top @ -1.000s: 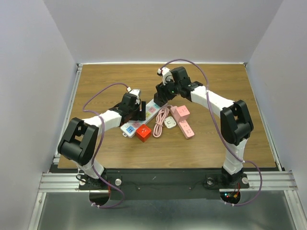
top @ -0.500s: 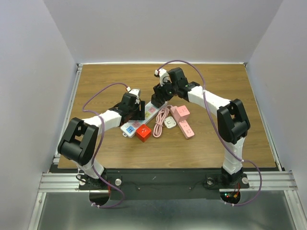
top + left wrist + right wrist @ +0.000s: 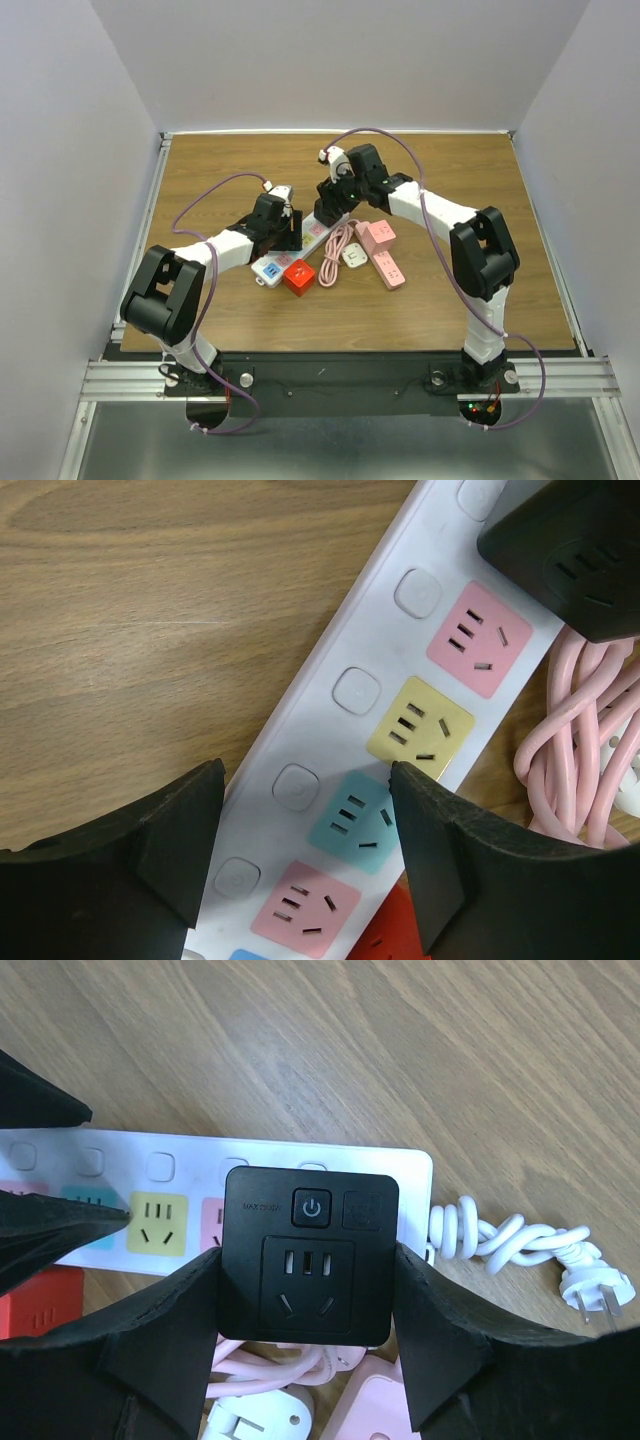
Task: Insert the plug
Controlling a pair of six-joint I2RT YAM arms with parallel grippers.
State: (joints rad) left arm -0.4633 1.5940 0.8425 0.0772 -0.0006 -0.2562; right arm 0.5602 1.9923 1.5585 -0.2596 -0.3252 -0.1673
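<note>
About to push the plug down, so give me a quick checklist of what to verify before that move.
1. Right gripper clamped on black adapter plug: ok.
2. Plug positioned over the power strip: ok.
3. Prongs lined up with a socket: cannot tell, hidden beneath the plug.
4. Left gripper steadying the strip: ok.
5. Pink cable off the sockets: ok.

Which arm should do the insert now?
Right. The right gripper holds the plug over the strip; the left gripper is closed on the strip further along.
</note>
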